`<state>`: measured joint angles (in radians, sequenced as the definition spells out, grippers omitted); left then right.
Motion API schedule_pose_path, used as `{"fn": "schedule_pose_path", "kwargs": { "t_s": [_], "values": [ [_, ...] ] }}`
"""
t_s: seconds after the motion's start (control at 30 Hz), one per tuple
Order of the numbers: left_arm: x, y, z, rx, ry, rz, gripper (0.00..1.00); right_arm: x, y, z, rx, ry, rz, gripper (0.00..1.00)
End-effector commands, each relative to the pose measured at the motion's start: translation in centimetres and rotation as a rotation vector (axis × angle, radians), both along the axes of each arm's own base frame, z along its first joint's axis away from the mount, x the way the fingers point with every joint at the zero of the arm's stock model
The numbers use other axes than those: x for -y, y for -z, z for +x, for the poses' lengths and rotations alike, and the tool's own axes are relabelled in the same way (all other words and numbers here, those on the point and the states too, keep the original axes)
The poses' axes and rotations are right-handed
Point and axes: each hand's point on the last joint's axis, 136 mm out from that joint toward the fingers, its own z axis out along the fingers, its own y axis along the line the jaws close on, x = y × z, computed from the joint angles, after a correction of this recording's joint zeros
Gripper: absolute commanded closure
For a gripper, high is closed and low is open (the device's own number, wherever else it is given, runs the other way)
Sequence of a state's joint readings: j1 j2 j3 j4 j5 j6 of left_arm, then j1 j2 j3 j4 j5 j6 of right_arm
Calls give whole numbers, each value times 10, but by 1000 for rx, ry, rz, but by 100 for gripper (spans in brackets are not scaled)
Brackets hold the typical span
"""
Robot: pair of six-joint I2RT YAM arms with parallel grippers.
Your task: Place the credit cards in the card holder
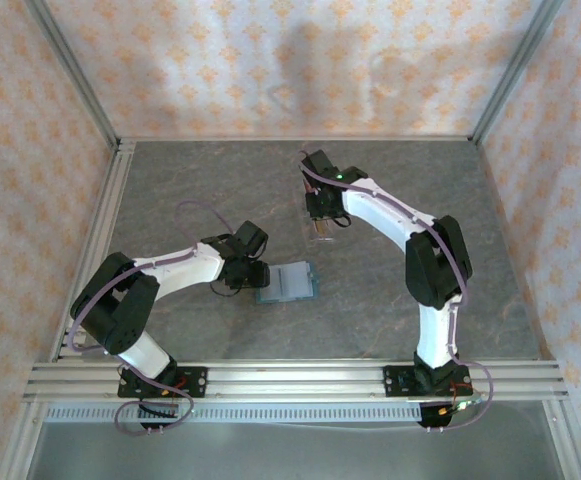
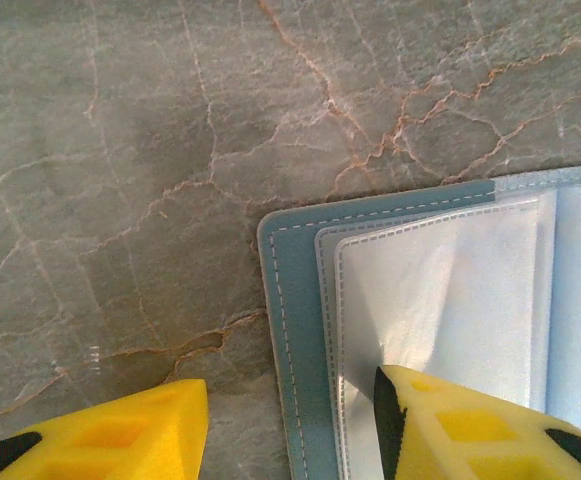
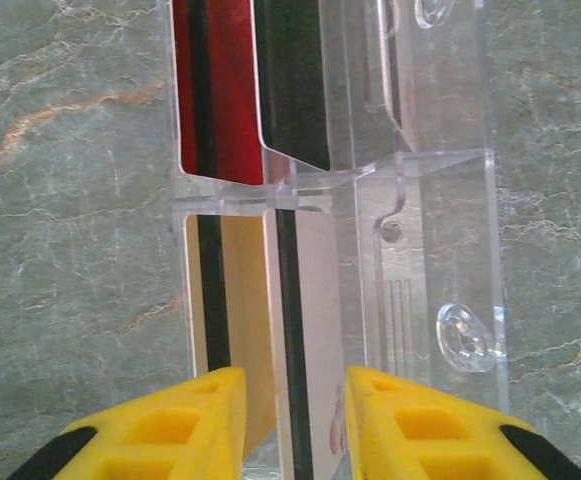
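The card holder [image 1: 286, 283] lies open on the table, teal-blue outside with pale clear sleeves [image 2: 450, 290] inside. My left gripper [image 2: 290, 405] is open and straddles its left edge [image 2: 292, 330]: one finger is over bare table and the other over the sleeves. The credit cards stand in a clear slotted rack [image 3: 440, 200]: a red one [image 3: 232, 90] and a dark one [image 3: 295, 80] farther off, a brownish-orange one [image 3: 245, 290] and a pale one [image 3: 320, 300] nearer. My right gripper [image 3: 296, 420] is open around the pale card, with a small gap on the left side.
The rack [image 1: 320, 228] stands mid-table, beyond the card holder. Grey marbled tabletop [image 1: 200, 190] is bounded by patterned walls and aluminium rails [image 1: 300, 378] at the near edge.
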<state>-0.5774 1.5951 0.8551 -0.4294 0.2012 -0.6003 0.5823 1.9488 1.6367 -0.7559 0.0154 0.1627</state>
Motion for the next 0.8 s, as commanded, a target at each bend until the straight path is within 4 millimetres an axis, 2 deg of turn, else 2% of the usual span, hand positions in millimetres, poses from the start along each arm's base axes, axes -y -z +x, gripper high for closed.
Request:
{"fn": "schedule_pose_path", "kwargs": {
  "t_s": [0.0,0.23,0.37,0.63,0.77],
  "values": [
    [-3,2,-2,16,11,24,52,4,0,2,4,-5,-61,69],
    [-4,2,-2,18,8,27,52,-1,9,3,-21,-16,-58,73],
    [-5,3,-2,17,8,28,53,-1,8,4,-17,-15,-59,81],
    [-4,4,-2,15,9,27,53,1,-5,7,-1,-28,-78,98],
    [-4,4,-2,14,8,27,53,2,-24,11,32,-29,-88,100]
  ]
}}
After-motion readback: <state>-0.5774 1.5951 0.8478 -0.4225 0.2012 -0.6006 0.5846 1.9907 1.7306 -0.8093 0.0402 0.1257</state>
